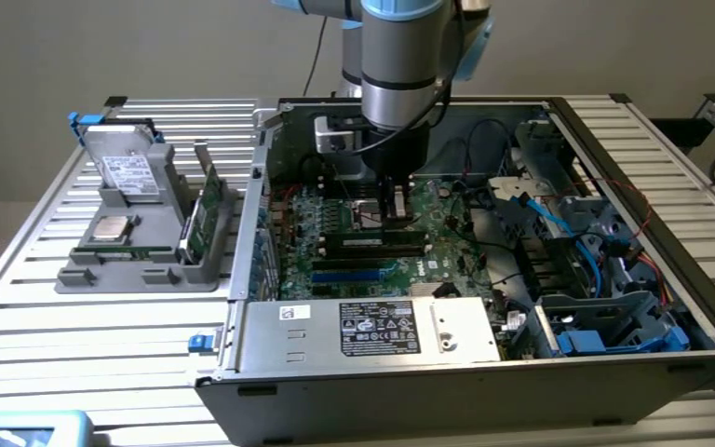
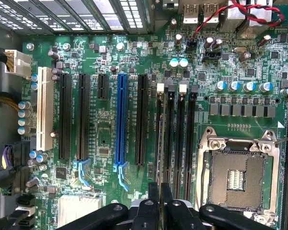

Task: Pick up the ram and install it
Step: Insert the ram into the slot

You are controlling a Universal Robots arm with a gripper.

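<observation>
A ram (image 1: pixel 209 200) stood on edge in the grey holder (image 1: pixel 122 272) at the exterior view's left, outside the case (image 1: pixel 457 377) and well apart from the gripper (image 2: pixel 160 191). The gripper hung low over the memory slots (image 2: pixel 181 139), fingers pinched nearly together; whether they held a stick could not be told. One slot already held a stick, but installing looked undone.

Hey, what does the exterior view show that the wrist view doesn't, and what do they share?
Exterior view: the ram standing in a grey holder beside the computer case, on the exterior view's left, plus the labelled power supply. Wrist view: an empty processor socket and a white slot. Both: the green motherboard with the shut gripper over it.
</observation>
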